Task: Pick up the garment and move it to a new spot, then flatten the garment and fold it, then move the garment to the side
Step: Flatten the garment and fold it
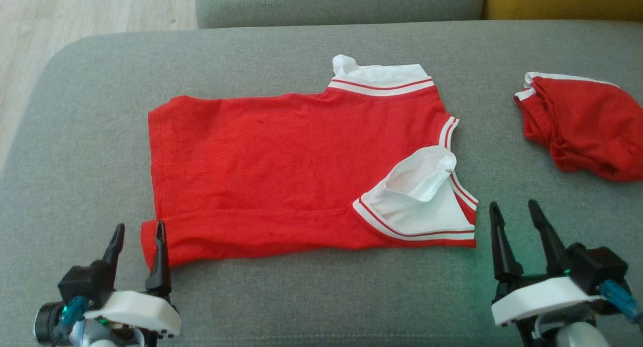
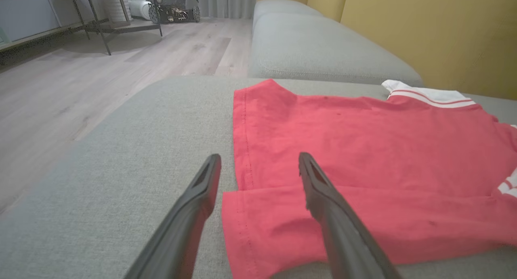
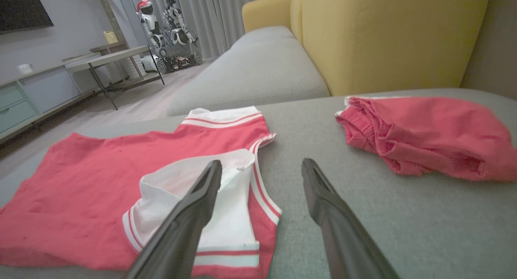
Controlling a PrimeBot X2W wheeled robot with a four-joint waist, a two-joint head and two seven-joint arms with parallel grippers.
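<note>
A red garment [image 1: 281,171] with white, red-striped trim lies spread on the grey cushion [image 1: 321,297], its near strip folded over. The white-lined sleeve opening [image 1: 422,196] sits at its near right corner. My left gripper [image 1: 139,230] stands open at the garment's near left corner [image 2: 258,226], its fingers straddling the edge from above. To the right of the sleeve my right gripper [image 1: 515,206] is open over bare cushion, holding nothing; in the right wrist view the right gripper [image 3: 261,166] frames the garment's right edge [image 3: 262,190].
A second red piece with white trim [image 1: 582,126] lies crumpled at the right of the cushion, also seen as the red piece [image 3: 428,137]. A yellow sofa back [image 3: 396,32] rises behind. Another grey cushion [image 2: 319,49] lies beyond; wooden floor [image 2: 80,85] drops off at left.
</note>
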